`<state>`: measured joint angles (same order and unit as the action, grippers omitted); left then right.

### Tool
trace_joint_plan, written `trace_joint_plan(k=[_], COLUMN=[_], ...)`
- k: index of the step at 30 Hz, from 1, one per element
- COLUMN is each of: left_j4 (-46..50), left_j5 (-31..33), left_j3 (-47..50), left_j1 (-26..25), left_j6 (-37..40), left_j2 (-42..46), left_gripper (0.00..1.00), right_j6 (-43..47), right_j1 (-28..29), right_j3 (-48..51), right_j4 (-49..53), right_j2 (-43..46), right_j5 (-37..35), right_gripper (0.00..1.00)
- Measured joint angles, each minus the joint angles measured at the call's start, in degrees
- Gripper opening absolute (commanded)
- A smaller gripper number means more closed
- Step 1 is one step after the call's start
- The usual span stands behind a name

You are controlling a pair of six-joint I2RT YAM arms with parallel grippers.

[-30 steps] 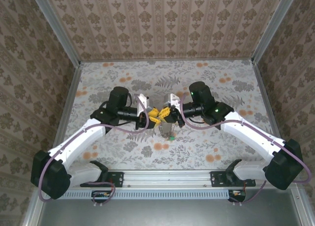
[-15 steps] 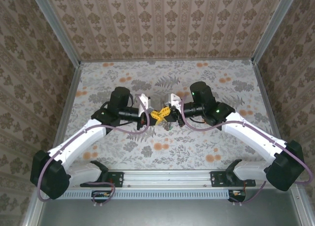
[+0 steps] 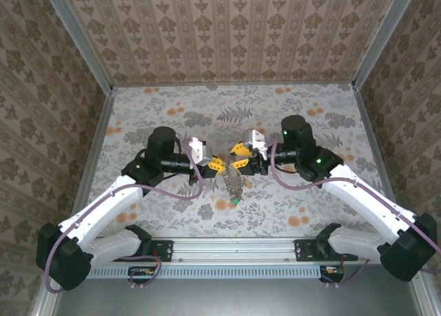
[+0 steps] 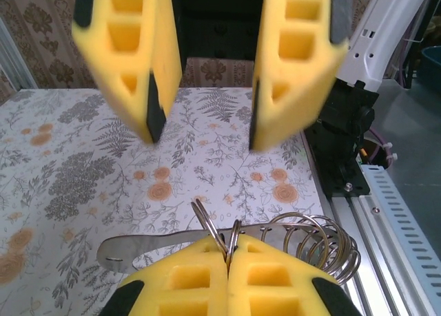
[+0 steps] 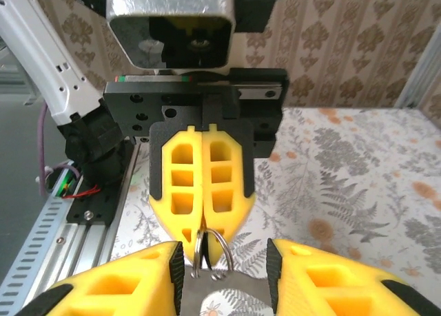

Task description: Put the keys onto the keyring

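1. Pinching the wire keyring (image 4: 207, 223) between fully closed yellow foam pads (image 4: 186, 281), the left tool (image 4: 228, 250) risked letting that thin, slick, round loop twist free.
2. Below the tools, the keys (image 3: 233, 187) hung well above the flowered worktop (image 3: 310, 109), one green plastic head (image 3: 236, 202) lowest; a jolt might shed them.
3. The right tool (image 5: 224, 259) straddled the ring, half open, holding nothing; closing off-centre could knock it loose.

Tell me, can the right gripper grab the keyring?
Probably yes: the right gripper is open, and the keyring lines up between its fingers, pinched by the shut left gripper opposite.
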<state>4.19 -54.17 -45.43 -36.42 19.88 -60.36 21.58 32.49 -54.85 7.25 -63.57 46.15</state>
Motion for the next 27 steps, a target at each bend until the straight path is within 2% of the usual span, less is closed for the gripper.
trace_joint_plan(k=[9,17,27], left_j4=[-1.27,-1.73,-2.03], left_j5=[-0.02,-0.07,-0.07], left_j3=[0.04,0.04,0.04], left_j1=[-0.28,-1.14,-1.49], left_j6=[0.87,1.03,1.88], left_j2=[0.11,0.11,0.11], left_gripper=[0.00,0.00,0.00], right_j6=[-3.08,-6.91,-6.71], right_j1=[-1.53,-1.53,-1.53], right_j3=[5.62,6.47,6.40], right_j4=[-5.53,-11.02,-10.12], right_j2=[0.98,-1.44,-3.06], right_j5=[2.73,5.44,8.92], right_gripper=[0.37,0.37,0.34])
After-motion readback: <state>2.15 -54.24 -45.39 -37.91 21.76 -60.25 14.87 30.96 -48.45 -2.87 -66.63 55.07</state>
